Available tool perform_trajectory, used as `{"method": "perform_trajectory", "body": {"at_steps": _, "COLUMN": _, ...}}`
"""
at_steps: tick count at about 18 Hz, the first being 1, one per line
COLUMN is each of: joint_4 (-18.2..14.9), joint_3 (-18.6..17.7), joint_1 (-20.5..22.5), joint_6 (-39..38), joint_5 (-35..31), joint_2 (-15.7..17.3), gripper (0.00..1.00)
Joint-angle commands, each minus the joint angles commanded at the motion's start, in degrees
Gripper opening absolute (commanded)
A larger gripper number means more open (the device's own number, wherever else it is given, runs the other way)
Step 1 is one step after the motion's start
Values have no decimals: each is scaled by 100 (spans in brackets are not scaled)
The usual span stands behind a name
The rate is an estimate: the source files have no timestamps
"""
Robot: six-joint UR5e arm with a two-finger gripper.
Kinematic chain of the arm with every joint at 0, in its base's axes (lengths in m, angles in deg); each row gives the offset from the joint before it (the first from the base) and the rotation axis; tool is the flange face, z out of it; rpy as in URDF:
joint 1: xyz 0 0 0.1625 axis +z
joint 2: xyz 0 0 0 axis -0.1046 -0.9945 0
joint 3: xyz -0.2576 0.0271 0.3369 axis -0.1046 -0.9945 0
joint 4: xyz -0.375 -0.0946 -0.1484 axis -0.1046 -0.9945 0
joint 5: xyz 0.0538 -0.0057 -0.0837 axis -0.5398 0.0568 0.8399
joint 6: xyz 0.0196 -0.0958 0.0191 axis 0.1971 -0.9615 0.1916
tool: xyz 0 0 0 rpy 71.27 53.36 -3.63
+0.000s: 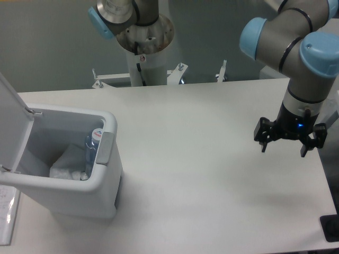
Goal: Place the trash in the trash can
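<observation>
Gripper point(284, 148): two dark fingers spread wide apart, pointing down, nothing between them; hangs above the right side of the table, well apart from the bin, with a small blue light lit on its body. Table point(201, 159): white, rounded at the far right corner, bearing the bin at its left end. Arm point(296, 47): grey tubular links with light blue joint caps, descending from the upper right to the gripper; its base column point(143, 42) stands behind the table's far edge at top centre. Trash can point(63, 182): white rectangular bin at the left end of the table, open at the top, with a grey tab point(104, 147) on its right rim. Lid point(11, 119): white, flipped up and standing tilted at the bin's left side. Bottle point(93, 145): clear plastic with bluish label and white cap, inside the bin, standing upright against the right wall just beside the grey tab. White crumpled material point(68, 165): lies in the bin bottom, touching the bottle's lower part; whether it includes the wrapper cannot be told.
</observation>
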Motion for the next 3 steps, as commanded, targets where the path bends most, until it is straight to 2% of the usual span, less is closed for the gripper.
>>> {"method": "perform_trajectory", "body": {"at_steps": 3, "joint_4": 9, "joint_3": -53, "joint_1": 0, "joint_6": 9, "joint_5": -88, "joint_2": 18, "gripper": 100}}
